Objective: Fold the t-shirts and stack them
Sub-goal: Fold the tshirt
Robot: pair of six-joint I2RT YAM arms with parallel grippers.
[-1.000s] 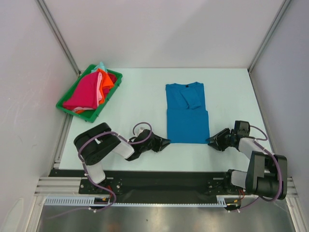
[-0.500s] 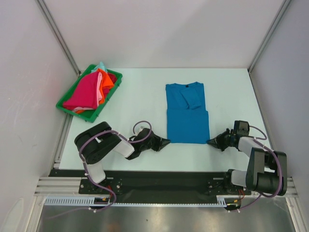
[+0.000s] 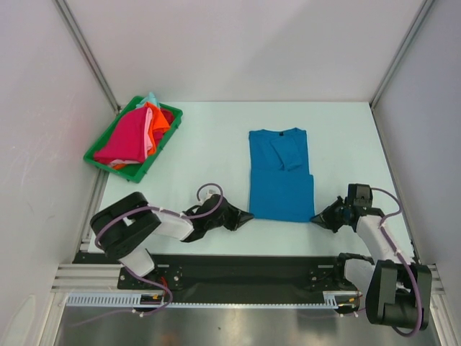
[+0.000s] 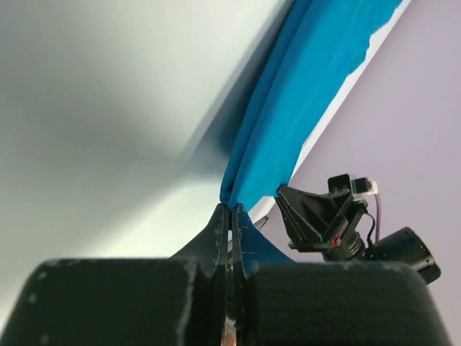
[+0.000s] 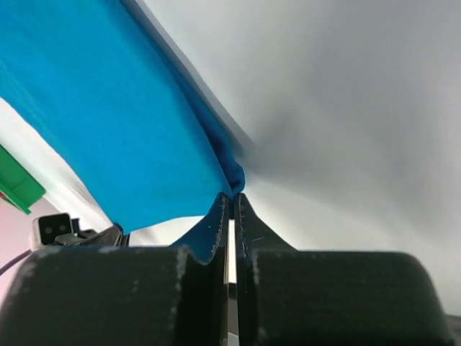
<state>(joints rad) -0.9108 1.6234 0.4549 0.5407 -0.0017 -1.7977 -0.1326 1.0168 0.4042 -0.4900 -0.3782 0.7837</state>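
Note:
A bright blue t-shirt (image 3: 281, 176) lies partly folded in the middle of the white table, its sleeves tucked in. My left gripper (image 3: 249, 215) is shut on its near left corner (image 4: 232, 193), and my right gripper (image 3: 315, 216) is shut on its near right corner (image 5: 232, 176). Both corners are lifted a little off the table. Magenta, orange, pale pink and mint t-shirts (image 3: 135, 131) are heaped in the green tray (image 3: 148, 167) at the back left.
Grey walls with metal posts close in the table on the left, right and far sides. The right gripper (image 4: 324, 216) shows in the left wrist view beyond the cloth. The black base rail runs along the near edge.
Both grippers closed on the near corners of the blue t-shirt. The shirt's near edge has shifted slightly toward the arms and the arms have drawn back.

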